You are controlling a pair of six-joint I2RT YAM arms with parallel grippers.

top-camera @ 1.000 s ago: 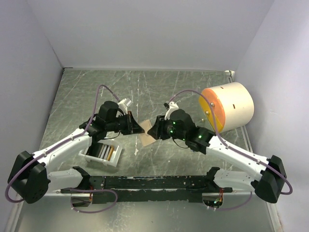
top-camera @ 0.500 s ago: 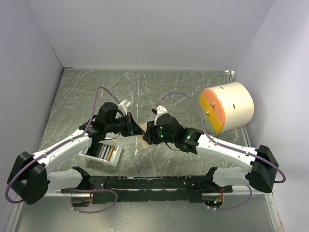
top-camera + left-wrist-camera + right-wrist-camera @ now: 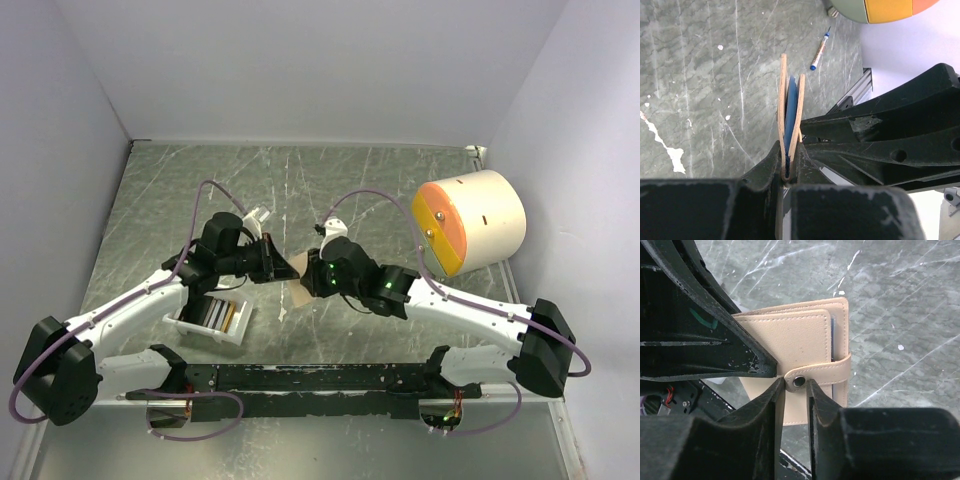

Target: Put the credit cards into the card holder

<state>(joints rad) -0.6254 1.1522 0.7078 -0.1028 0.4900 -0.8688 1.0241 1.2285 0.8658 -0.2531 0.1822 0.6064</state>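
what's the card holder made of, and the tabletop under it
Card holder: likely tan leather or faux leather, matte fine grain, stitched edges, shiny snap. Tabletop: grey-green with white veins, slight sheen; stone or a printed laminate, cannot tell.

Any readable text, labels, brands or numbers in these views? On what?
None readable.
card holder: plain tan face and snap stud, no lettering.
pen: any print too small to read.
cylinder: orange and yellow face, no markings visible.

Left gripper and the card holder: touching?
Touching. Left wrist view shows the left gripper clamped on the folded edge of the card holder.
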